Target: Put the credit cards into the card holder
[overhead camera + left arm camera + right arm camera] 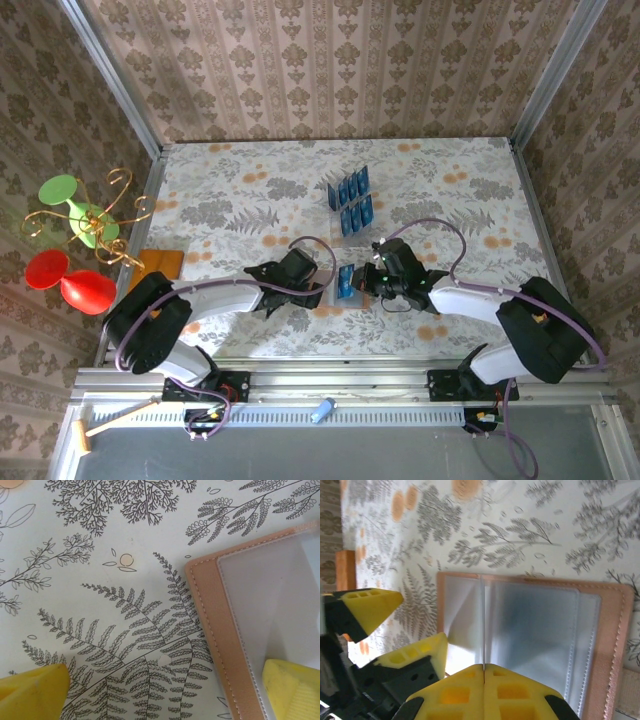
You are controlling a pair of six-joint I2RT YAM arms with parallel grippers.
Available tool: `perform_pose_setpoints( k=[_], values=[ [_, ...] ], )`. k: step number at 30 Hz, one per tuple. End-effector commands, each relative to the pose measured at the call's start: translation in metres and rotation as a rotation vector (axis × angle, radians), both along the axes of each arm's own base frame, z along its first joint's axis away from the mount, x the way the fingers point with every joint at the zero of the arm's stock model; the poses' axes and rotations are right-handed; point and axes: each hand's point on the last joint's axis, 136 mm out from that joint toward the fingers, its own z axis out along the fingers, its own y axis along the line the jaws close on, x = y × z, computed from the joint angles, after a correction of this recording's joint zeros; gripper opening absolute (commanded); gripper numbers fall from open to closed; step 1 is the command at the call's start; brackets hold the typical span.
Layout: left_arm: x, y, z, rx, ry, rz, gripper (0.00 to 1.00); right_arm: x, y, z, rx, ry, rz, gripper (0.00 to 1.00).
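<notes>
While the right claw (484,685) was pressed fully closed, its two yellow pads met on a thin credit card (483,622). The right wrist view caught that card edge-on, as a fine line rising from between the pads over the card holder (605,630). Whether its far end had entered a pocket I could not tell. From above, the blue card sat between the two claws, just right of the left claw (308,280).

The left claw stood wide apart and gripped nothing. One yellow fingertip (32,692) rested on the fern-printed table (100,555) just off the card holder's stitched edge. The other fingertip (292,687) sat on the card holder's clear plastic pocket.

The card holder lay opened flat, with its pinkish-tan border framing grey, see-through pockets. The held card stood over the pocket section nearest the left claw's fingers.

Beyond the card holder, toward the far wall and well apart from it, a clear rack (334,203) held the other credit cards (356,212), which stood on edge in two short rows. An orange-brown square (160,265) lay to the card holder's left, at the table's edge.
</notes>
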Motion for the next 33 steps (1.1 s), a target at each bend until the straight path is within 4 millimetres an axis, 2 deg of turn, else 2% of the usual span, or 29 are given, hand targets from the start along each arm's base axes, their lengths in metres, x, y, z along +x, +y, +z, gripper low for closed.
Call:
perform_pose_setpoints(
  k=[1, 8, 18, 19, 23, 33],
  values=[
    [0.006, -0.007, 0.020, -0.022, -0.023, -0.003, 1.00, 0.002, 0.002, 0.019, 0.038, -0.073, 0.024, 0.00],
    [0.017, -0.014, 0.026, -0.041, -0.029, -0.012, 1.00, 0.004, 0.001, 0.017, 0.057, -0.087, -0.003, 0.00],
    [0.011, -0.007, 0.009, -0.017, 0.004, -0.007, 1.00, 0.006, 0.000, 0.008, 0.084, -0.096, -0.027, 0.00],
    [0.010, -0.006, 0.006, -0.012, 0.008, -0.006, 1.00, 0.006, 0.000, -0.001, 0.073, -0.078, -0.028, 0.00],
    [0.007, 0.001, -0.003, 0.012, 0.023, 0.002, 1.00, 0.006, 0.001, -0.007, 0.074, -0.070, -0.028, 0.00],
    [0.002, 0.012, -0.015, 0.037, 0.040, 0.033, 1.00, 0.007, 0.004, -0.012, 0.106, -0.077, -0.030, 0.00]
  ],
)
